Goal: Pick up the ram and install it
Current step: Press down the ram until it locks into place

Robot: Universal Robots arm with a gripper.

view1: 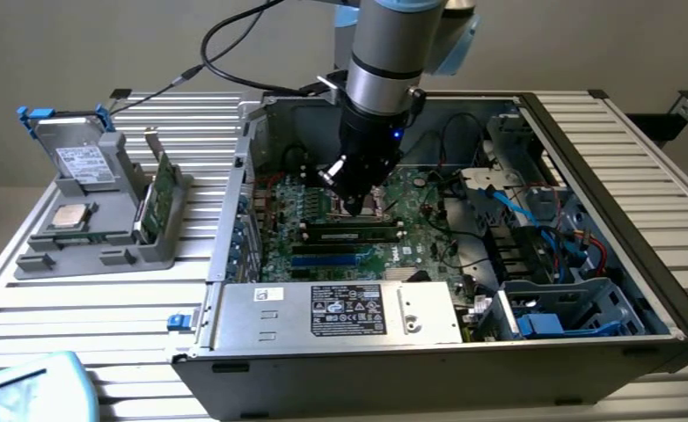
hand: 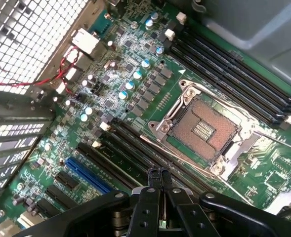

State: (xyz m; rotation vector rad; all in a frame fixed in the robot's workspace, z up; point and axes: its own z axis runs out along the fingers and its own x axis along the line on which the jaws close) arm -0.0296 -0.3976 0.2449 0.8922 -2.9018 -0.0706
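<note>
In the exterior view, the ram [view1: 350,234], a long narrow green stick with dark chips, lies along a memory slot of the motherboard [view1: 432,207] inside the open computer case [view1: 625,220]. My gripper [view1: 350,204] hangs just above and behind it, over the processor socket area. From the wrist, my gripper [hand: 159,173] is shut with its black fingers [hand: 151,197] pressed together. The tips hover over the dark memory slots [hand: 130,148] beside the empty socket [hand: 204,129]. The fingers hide the part of the slots right below them.
A grey holder [view1: 98,237] on the exterior view's left carries a square silver processor [view1: 72,215], a wider green card with a metal bracket [view1: 157,189] and a drive [view1: 86,163]. The power supply [view1: 344,309] and cable bundles [view1: 555,237] crowd the case. More memory slots [hand: 234,74] lie beyond the socket.
</note>
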